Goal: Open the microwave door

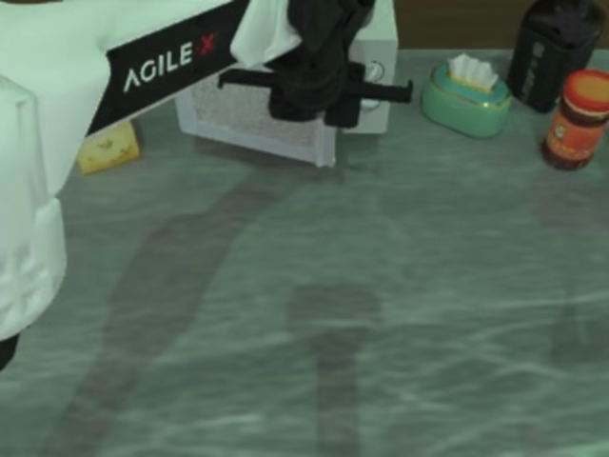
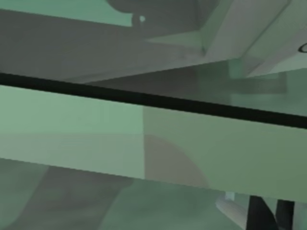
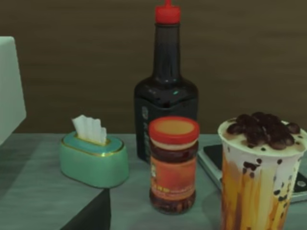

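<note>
**White door swung partway, left arm up against the oven front**

White and speckled grey, the microwave door [image 1: 255,119] stands angled out from the microwave [image 1: 376,43] at the far side of the table [image 1: 400,314], its free edge swung toward the near side, so by my reading the opening is under way but not finished. The left gripper [image 1: 314,90] sits right over the top of the door, just at the seam where door meets knob panel, which is where a pull on the door edge would make sense. Its black body hides the fingertips from above, and the left wrist view shows only flat pale surfaces and a dark edge close up, so I cannot tell whether the fingers are spread or pinching the door.

Off to the gripper's right stand a green tissue box [image 1: 466,95], a red-lidded jar [image 1: 576,119] and a dark sauce bottle [image 1: 555,43], well apart from the door's swing. A yellow block [image 1: 108,148] lies to the gripper's left, beside the door's hinge end.

The right arm is parked out of the top view, its camera facing the jar, the bottle and a bubble tea cup [image 3: 259,172].
</note>
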`<state>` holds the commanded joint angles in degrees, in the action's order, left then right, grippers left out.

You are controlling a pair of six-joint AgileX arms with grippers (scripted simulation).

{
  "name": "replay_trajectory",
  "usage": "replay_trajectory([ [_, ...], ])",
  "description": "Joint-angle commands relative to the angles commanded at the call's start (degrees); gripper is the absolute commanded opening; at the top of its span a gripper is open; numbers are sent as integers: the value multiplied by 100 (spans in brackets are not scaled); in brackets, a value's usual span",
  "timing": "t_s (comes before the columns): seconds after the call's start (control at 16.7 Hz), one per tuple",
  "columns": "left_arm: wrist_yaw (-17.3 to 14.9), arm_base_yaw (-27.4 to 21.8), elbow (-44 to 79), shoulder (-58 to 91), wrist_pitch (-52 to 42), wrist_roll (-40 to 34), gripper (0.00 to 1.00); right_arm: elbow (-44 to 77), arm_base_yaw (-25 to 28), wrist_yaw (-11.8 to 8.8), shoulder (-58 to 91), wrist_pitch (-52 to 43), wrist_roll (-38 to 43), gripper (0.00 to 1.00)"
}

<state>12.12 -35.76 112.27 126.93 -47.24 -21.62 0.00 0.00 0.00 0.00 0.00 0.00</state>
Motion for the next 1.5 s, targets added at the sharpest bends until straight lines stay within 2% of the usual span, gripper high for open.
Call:
replay_trajectory([
  [1.26,0,0,0,0,0,0,0,0,0,0,0,0,0,100],
  [1.5,-96,-14,-209,-112,111,122,0,0,0,0,0,0,0,100],
])
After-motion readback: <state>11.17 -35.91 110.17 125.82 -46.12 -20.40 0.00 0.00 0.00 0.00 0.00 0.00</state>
